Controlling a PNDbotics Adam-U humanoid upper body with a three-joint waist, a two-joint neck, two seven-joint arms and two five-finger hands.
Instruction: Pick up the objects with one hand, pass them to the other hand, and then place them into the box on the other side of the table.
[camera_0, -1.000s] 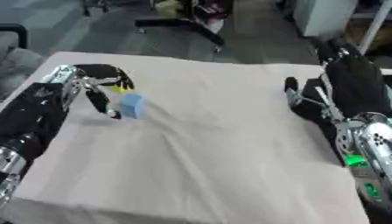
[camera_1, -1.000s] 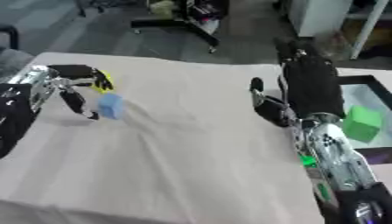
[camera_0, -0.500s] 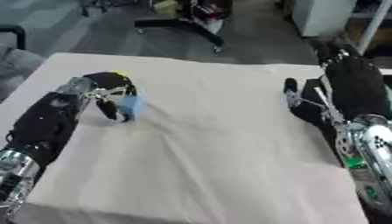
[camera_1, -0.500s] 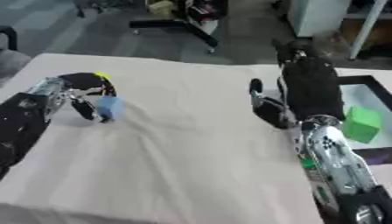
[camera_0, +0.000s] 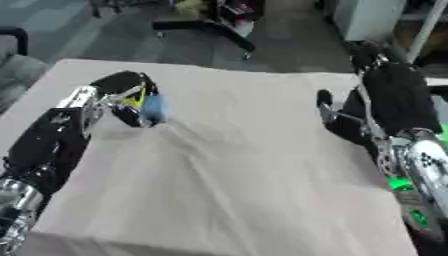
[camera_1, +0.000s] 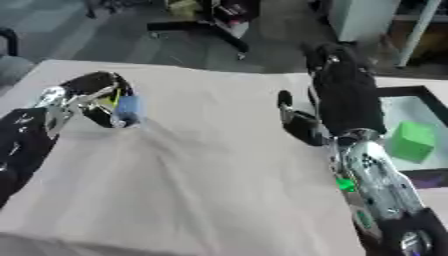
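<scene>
Fingers of the left hand (camera_0: 122, 97) apparently curl round a blue block (camera_0: 155, 108); right hand (camera_1: 337, 95) hangs spread, well apart

A small light-blue block (camera_0: 155, 108) stands upright at the table's left side, gripped; a green cube (camera_1: 411, 141) lies in the dark-rimmed box (camera_1: 398, 91) at the right edge.

The worktop (camera_0: 236, 165) was covered in a matt beige cloth, creased and rumpled in places. Both arms looked like glossy silver metal at the joints with matt black shells; the right hand (camera_1: 341, 95) was mostly dull black. The light blue block (camera_0: 154, 109) looked smooth and matt, the green cube (camera_1: 411, 141) too, sitting in a dark-rimmed box (camera_1: 411, 92).
</scene>
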